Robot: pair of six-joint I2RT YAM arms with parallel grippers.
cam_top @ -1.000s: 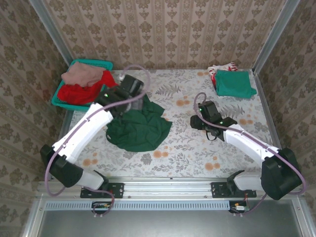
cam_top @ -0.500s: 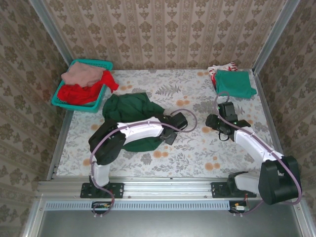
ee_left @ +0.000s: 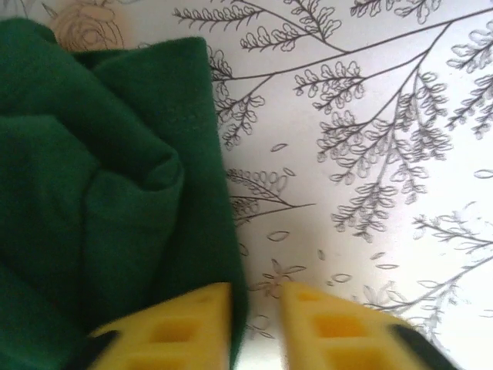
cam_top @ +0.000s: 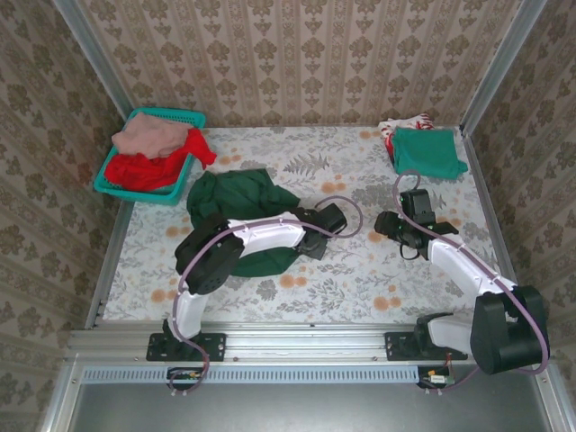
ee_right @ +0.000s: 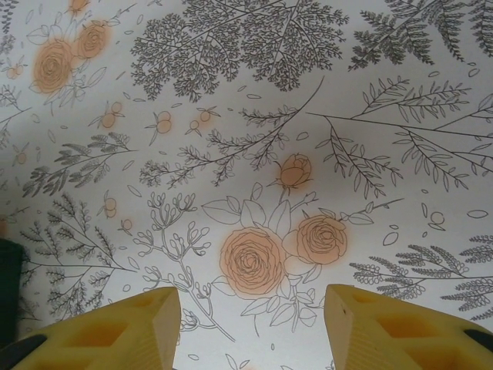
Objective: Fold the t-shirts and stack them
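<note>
Two fingers of the left gripper [ee_left: 254, 291] were pinched on only the thin edge of the green shirt [cam_top: 232, 193] crumpled mid-table, the right gripper [ee_right: 250, 299] open over bare tablecloth [ee_right: 254, 116]; so slight a bite might slip when pulled.

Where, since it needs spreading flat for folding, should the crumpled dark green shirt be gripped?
Pinch the stitched hem on the green shirt's right edge, coming from the bare tablecloth beside it. There the cloth ends in one thin free fold with open space alongside; the middle is bunched thick.
</note>
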